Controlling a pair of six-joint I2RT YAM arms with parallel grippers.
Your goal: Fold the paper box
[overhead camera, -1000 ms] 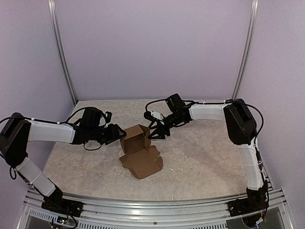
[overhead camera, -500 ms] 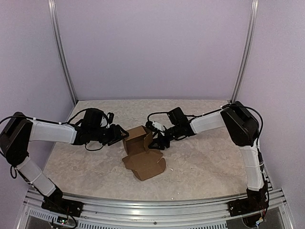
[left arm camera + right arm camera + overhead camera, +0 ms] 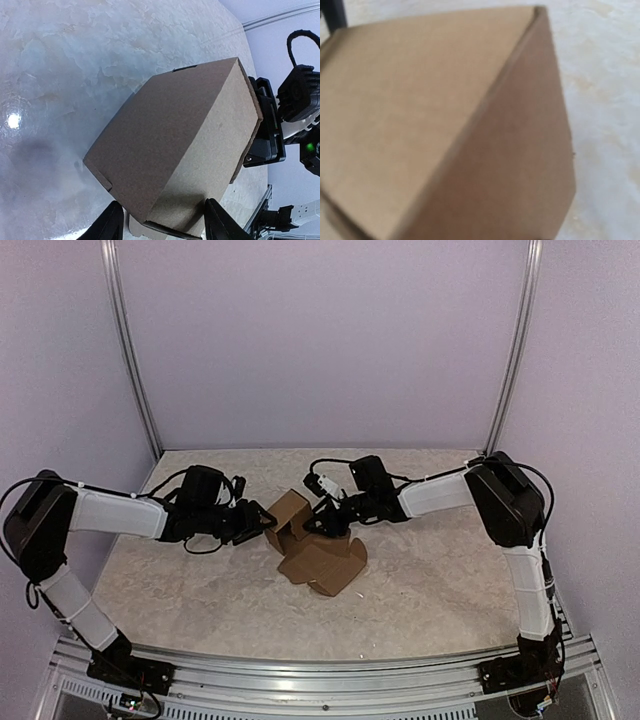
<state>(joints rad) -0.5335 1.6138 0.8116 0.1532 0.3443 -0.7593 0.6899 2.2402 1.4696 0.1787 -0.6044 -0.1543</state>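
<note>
You are seeing the box (image 3: 290,510) sitting mid-table (image 3: 430,570): plain brown cardboard, its squarish body standing up, with a flat notched panel (image 3: 326,563) lying spread on the near-right side. Your left end effector (image 3: 262,518) is gripping the box's left end between wide-set fingers (image 3: 114,222). Your right end effector (image 3: 318,524) is sitting against the opposite side, and it is partly open.

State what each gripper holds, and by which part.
The left gripper straddles the paper box's near end, apparently gripping it; the right gripper's hold cannot be told.
</note>
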